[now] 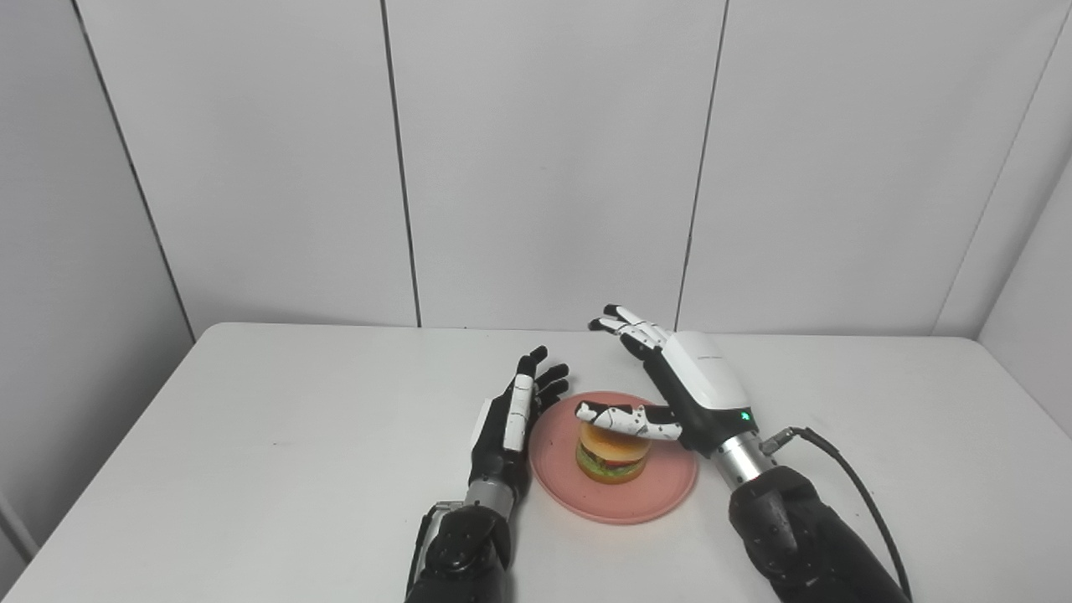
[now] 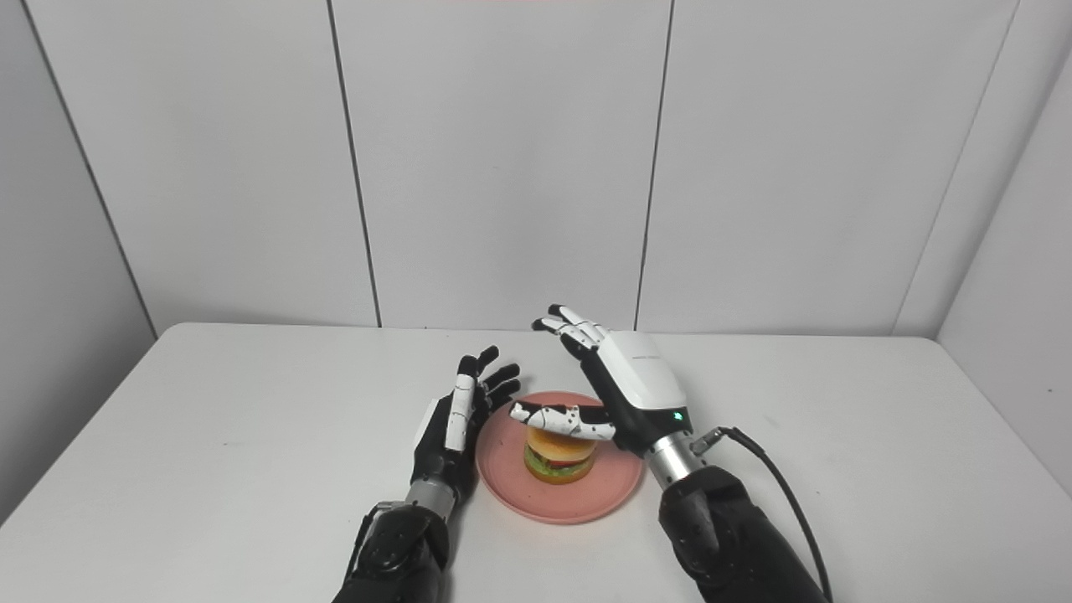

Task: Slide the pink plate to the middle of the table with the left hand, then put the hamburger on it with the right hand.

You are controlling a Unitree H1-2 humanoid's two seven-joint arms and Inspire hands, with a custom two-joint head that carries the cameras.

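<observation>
A pink plate (image 1: pixel 656 490) lies on the white table near its middle front. A hamburger (image 1: pixel 611 456) with bun, lettuce and tomato stands upright on the plate. My right hand (image 1: pixel 678 381) is open above and just behind the hamburger, fingers spread, its thumb stretched over the bun; I cannot tell if it touches. My left hand (image 1: pixel 515 419) is open, fingers pointing up and away, just at the plate's left edge, holding nothing. The same scene shows in the right eye view, with the hamburger (image 2: pixel 559 456) on the plate (image 2: pixel 603 494).
The white table (image 1: pixel 293 435) runs to grey wall panels at the back. A black cable (image 1: pixel 854 486) trails from my right wrist over the table at the right.
</observation>
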